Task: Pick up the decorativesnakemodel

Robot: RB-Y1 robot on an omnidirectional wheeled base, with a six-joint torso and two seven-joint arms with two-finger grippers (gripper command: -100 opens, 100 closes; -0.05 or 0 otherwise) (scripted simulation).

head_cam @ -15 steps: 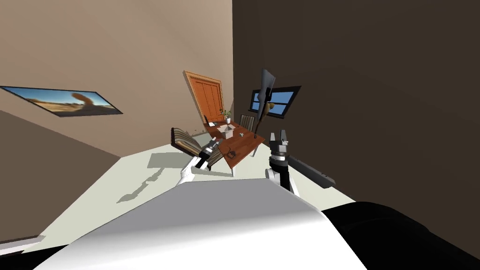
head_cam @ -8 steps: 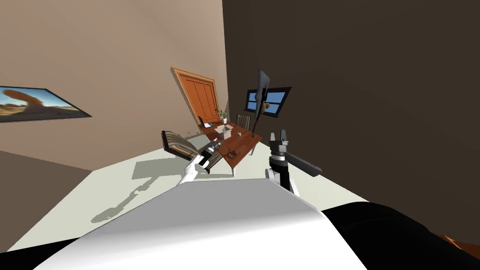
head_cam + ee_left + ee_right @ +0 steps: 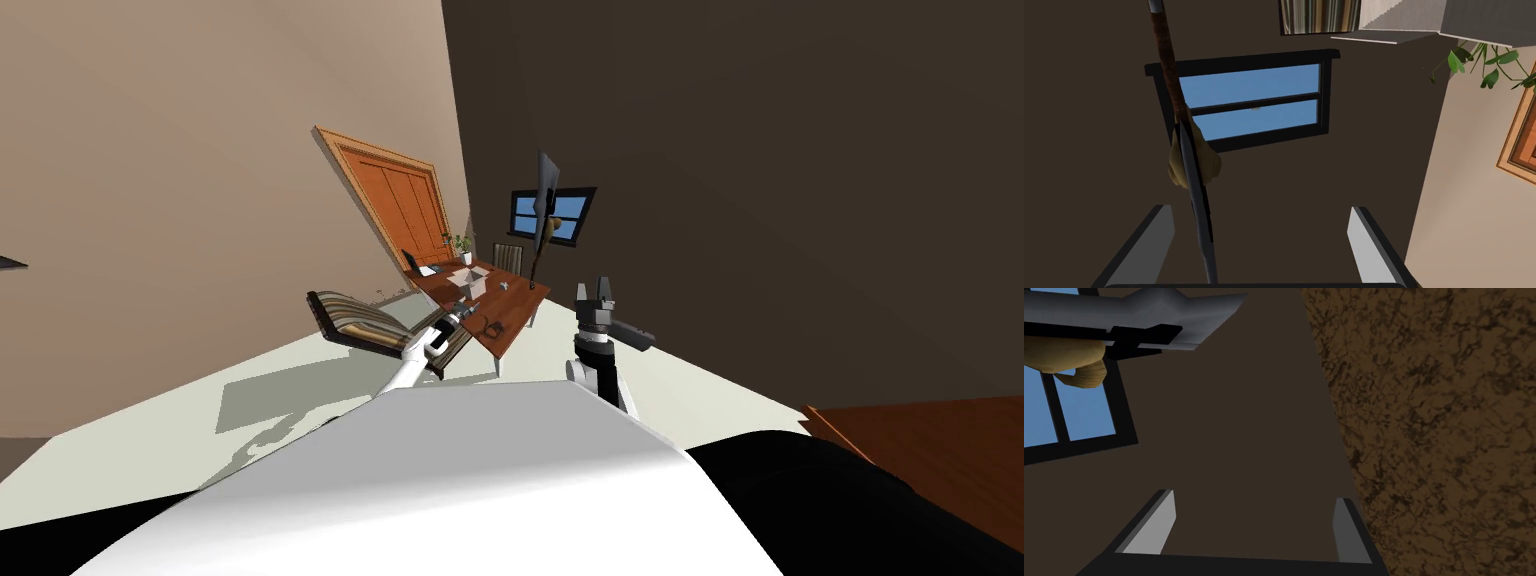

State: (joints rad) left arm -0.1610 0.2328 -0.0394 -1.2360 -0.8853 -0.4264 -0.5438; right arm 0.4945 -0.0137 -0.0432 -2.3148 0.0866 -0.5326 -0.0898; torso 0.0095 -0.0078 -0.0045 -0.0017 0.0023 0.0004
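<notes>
1. Head view gives us the small dark coiled snake model (image 3: 490,325) lying at the near end of the long reddish-brown wooden table (image 3: 515,300).
2. Our left gripper (image 3: 463,308) reaches over the table's near corner, close beside the snake model; whether it touches we cannot tell.
3. On the left wrist view its two fingers (image 3: 1364,245) stand wide apart, holding nothing.
4. Our right gripper (image 3: 598,288) stands upright, right of the table, fingers likewise spread wide and empty.
5. A brown-and-cream striped chair (image 3: 365,325) sits just left of the table.

White forearms (image 3: 410,362), dark joints (image 3: 438,336) — fingers (image 3: 1364,246) pale grey, seemingly flat blades.
</notes>
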